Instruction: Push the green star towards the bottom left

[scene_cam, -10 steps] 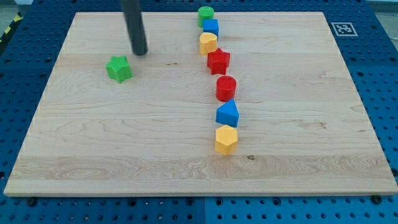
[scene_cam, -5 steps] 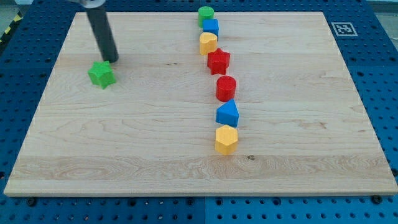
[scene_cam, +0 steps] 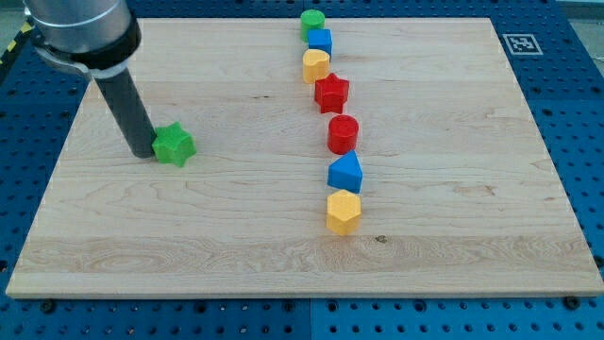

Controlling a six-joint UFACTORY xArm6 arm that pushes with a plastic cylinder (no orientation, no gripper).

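Note:
The green star [scene_cam: 175,145] lies on the wooden board [scene_cam: 189,236] in its left half, a little above mid-height. My tip [scene_cam: 142,152] rests on the board right at the star's left side, touching it or nearly so. The dark rod rises up and to the left from there, to the arm's grey cuff at the view's top left.
A column of blocks runs down the middle of the board: green cylinder [scene_cam: 312,21], blue cube [scene_cam: 320,41], yellow block [scene_cam: 316,65], red star [scene_cam: 331,93], red cylinder [scene_cam: 343,133], blue block [scene_cam: 345,173], yellow hexagon [scene_cam: 343,212]. A marker tag [scene_cam: 520,43] sits at the board's top right corner.
The star first slid left and slightly down, then a little right and further down. My tip moved from above-right of the star round to its left side, lower on the board.

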